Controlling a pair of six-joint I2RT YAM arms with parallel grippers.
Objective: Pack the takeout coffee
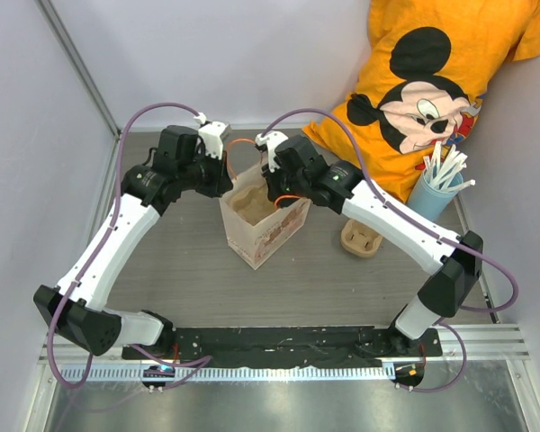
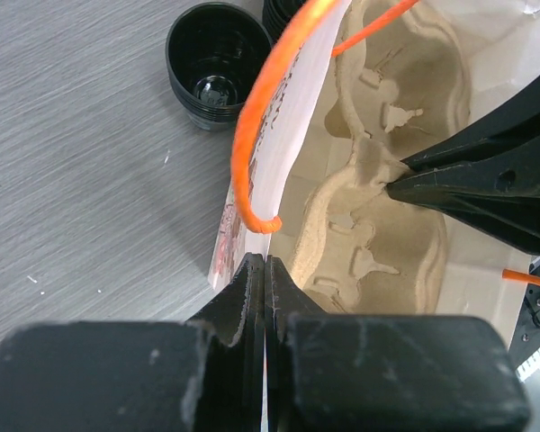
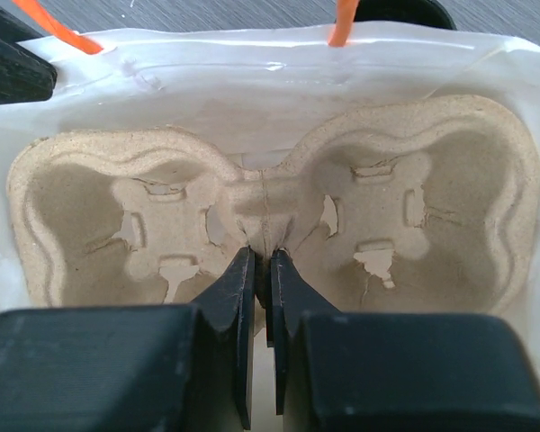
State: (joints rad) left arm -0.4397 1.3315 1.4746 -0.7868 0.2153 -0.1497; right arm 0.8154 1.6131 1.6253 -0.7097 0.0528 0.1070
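With the left jaws clamped on the paper bag's (image 1: 256,238) rim and the right jaws pinching the pulp cup carrier's (image 3: 414,180) middle ridge inside it, the black coffee cup (image 2: 218,67) stands on the desk (image 2: 72,180) just outside, and that thin ridge might tear or slip, dropping the carrier crooked.

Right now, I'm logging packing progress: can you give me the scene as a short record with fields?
bag: white paper bag, upright, mouth open
left gripper: shut on the bag's rim
right gripper: shut on the middle ridge of the pulp cup carrier inside the bag
black cup: lidless, on the table outside the bag
packed: carrier in, cup not yet
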